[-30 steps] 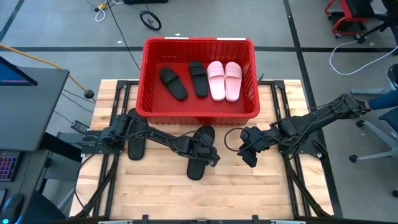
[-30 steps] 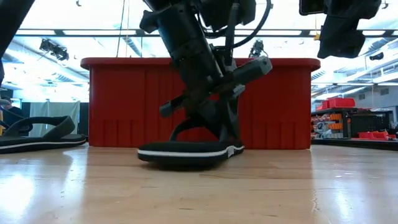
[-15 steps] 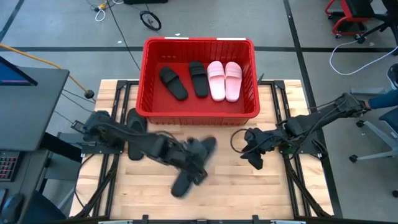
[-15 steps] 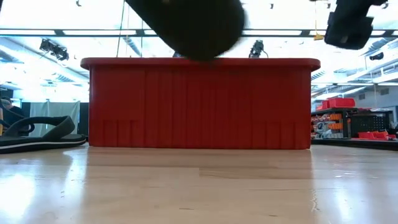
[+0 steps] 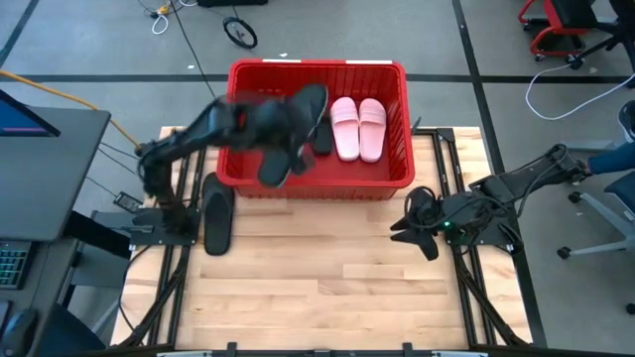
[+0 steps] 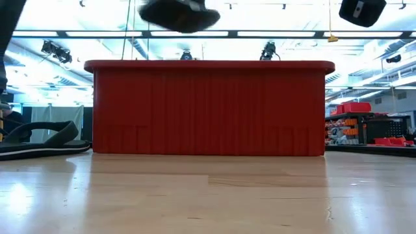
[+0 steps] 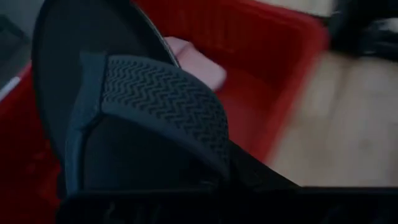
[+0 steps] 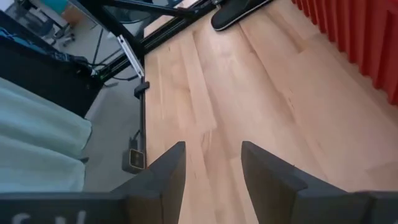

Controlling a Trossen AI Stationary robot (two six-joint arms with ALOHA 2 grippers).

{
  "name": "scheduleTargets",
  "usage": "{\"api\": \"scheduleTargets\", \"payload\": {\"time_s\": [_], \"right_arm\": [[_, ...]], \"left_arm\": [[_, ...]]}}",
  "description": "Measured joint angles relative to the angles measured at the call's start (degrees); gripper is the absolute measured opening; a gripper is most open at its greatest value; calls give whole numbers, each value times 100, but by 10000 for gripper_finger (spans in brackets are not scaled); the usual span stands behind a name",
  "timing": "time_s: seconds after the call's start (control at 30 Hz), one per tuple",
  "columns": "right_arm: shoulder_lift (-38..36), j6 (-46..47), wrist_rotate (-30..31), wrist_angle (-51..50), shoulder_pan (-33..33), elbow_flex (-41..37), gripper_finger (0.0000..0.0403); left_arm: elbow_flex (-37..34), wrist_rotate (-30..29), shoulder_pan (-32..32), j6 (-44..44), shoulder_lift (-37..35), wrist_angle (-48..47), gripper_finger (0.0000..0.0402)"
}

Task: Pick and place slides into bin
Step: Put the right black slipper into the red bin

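Pink slides point(image 5: 357, 127) in bin point(image 5: 316, 183) right side; one slide point(image 5: 217, 212) on table point(image 5: 327, 288), left of bin.

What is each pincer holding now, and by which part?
Left pincer holds a black slide above the bin; grip spot hidden. Right pincer is open, empty.

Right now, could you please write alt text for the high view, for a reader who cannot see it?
From above, the left gripper carries a black slide over the red bin, which holds two pink slides and two black ones. Another black slide lies on the wooden table; the right gripper waits at its right side.
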Motion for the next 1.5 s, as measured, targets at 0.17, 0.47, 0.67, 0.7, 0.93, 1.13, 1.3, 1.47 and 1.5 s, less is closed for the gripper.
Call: {"api": "scheduleTargets", "payload": {"time_s": [0.17, 0.47, 0.67, 0.7, 0.93, 1.13, 1.3, 1.47, 1.5], "right_arm": [[36, -172, 57, -14, 0, 0, 161], [70, -307, 636, -50, 0, 0, 162], [70, -339, 640, -149, -1, 0, 162], [70, -345, 643, -165, -1, 0, 162], [70, -348, 647, -206, 0, 0, 162], [70, -373, 671, -226, -2, 0, 162], [70, -491, 756, -224, -2, 0, 162], [70, -490, 778, -219, -2, 0, 162], [70, -474, 778, -219, -2, 0, 162]], "left_arm": [[-205, 1113, 1121, 2158, 440, 509, 6], [-547, 2579, 1734, 4683, 1770, 995, 5], [-540, 2742, 1717, 5208, 2556, 1208, 5], [-540, 2832, 1720, 5238, 2670, 1294, 5], [-548, 2766, 1702, 5138, 3333, 1824, 10], [-540, 2736, 1693, 5310, 3433, 2300, 21], [-540, 2741, 1588, 5111, 3433, 2645, 21], [-540, 2728, 1549, 4982, 3433, 2687, 44], [-539, 2720, 1549, 4921, 3433, 2689, 50]]}}
